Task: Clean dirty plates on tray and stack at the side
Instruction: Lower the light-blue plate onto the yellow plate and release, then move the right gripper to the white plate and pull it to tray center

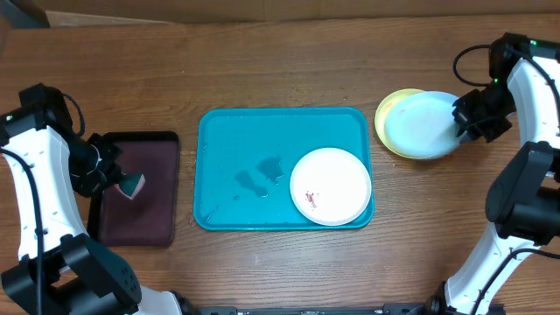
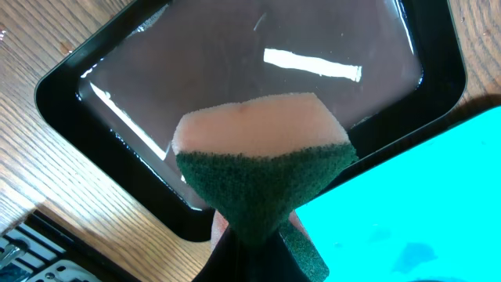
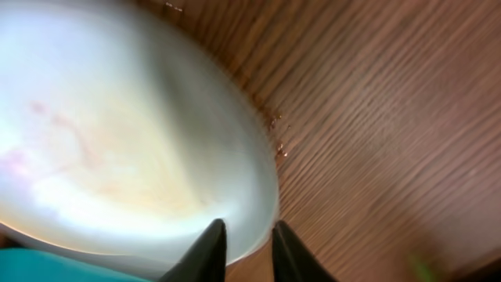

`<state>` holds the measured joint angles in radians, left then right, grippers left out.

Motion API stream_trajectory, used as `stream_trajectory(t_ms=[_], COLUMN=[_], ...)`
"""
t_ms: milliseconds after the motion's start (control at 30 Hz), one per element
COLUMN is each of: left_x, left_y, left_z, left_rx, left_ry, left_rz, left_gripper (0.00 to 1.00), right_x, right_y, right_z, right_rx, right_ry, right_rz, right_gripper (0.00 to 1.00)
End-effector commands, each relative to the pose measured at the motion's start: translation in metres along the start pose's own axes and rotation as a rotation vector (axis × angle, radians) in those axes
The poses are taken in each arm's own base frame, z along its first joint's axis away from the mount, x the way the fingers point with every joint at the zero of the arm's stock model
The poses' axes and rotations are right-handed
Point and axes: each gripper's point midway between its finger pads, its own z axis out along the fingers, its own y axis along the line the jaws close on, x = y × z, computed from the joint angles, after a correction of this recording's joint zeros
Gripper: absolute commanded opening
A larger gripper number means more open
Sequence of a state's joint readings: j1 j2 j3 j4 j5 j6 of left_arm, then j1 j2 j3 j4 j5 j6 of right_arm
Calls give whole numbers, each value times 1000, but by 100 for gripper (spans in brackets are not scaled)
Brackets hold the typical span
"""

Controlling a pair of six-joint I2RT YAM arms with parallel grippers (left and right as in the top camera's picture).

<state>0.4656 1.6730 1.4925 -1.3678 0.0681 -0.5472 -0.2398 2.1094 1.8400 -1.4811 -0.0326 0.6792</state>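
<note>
Stacking step: right gripper [image 1: 465,122] at the rim of the light blue plate [image 1: 423,124], set on the yellow-green plate [image 1: 391,116] on the desk right of the teal tray [image 1: 219,166]; its fingers look slightly parted, grip unclear in the blur. Left gripper [image 2: 246,235] pinches the sponge [image 2: 262,168] over the dark tray [image 2: 94,86]. Next: scrub the smeared white plate [image 1: 331,185] on the tray's right end.

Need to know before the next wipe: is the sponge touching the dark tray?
Apart. Left wrist view shows the sponge pinched in the left gripper, hanging above the dark tray.
</note>
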Motion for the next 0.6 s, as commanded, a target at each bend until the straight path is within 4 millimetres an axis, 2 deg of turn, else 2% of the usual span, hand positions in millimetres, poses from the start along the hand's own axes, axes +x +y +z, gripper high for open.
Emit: stream_trajectory(t_ms=[0, 33, 100, 167, 300, 400, 567], left_x=[-1, -1, -1, -1, -1, -1, -1], left_y=[2, 2, 2, 2, 2, 2, 1], left_z=[1, 1, 1, 1, 1, 1, 1], left_rx=[-3, -2, -2, -2, -1, 0, -1], left_ry=[3, 3, 3, 2, 1, 1, 1], left_rz=[2, 2, 2, 3, 3, 3, 4], left_gripper=[4, 4, 4, 4, 4, 4, 5], right_x=[3, 4, 10, 18, 42, 70, 118], right_y=[2, 5, 12, 21, 43, 63, 92], right_z=[-10, -9, -5, -2, -3, -3, 2], right_rx=[-32, -45, -71, -100, -164, -210, -193], right_ry=[-29, -24, -5, 19, 62, 92, 76], right_rz=[-55, -84, -151, -219, -385, -564, -853], right_gripper=[37, 44, 68, 78, 88, 94, 95])
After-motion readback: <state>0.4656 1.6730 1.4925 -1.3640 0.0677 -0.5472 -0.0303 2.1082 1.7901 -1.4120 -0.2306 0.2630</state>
